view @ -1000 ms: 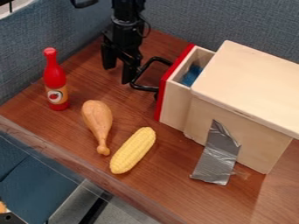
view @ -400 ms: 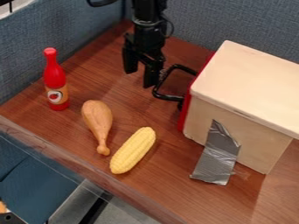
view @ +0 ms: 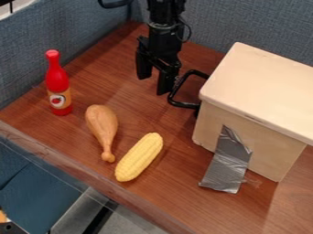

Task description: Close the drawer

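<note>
The black gripper (view: 154, 84) hangs over the table just left of the wooden box, its two fingers spread with nothing between them. Its right finger is against the black drawer handle (view: 183, 106), or very close to it. The handle sticks out from the left side of the wooden box (view: 250, 137). The drawer sits inside the box, its red front hidden behind the box's edge.
A red bottle (view: 58, 87) stands at the left. A toy drumstick (view: 103, 128) and a yellow corn cob (view: 139, 157) lie in front of the gripper. Silver tape (view: 229, 162) runs from the box to the table (view: 183, 183). Blue-grey panels rise behind.
The gripper has moved right along with the handle. The drawer, open with blue showing inside a second ago, has slid into the box.
</note>
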Robot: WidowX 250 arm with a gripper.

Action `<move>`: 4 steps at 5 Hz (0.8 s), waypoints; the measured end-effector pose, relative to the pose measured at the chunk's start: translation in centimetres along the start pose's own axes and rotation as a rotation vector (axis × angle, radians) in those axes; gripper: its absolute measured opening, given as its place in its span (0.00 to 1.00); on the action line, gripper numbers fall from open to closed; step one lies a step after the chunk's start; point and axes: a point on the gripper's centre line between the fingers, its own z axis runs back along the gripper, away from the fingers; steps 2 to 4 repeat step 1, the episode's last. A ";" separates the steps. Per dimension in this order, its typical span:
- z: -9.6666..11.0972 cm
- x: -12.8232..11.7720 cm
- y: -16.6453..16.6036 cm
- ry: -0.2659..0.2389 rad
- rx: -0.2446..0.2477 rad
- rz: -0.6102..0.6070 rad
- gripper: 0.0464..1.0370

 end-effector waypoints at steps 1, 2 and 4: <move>2.2 -0.6 1.9 -0.038 0.041 0.054 0.96; 2.2 -0.6 1.9 -0.038 0.041 0.054 0.96; 2.2 -0.6 1.9 -0.038 0.041 0.054 0.96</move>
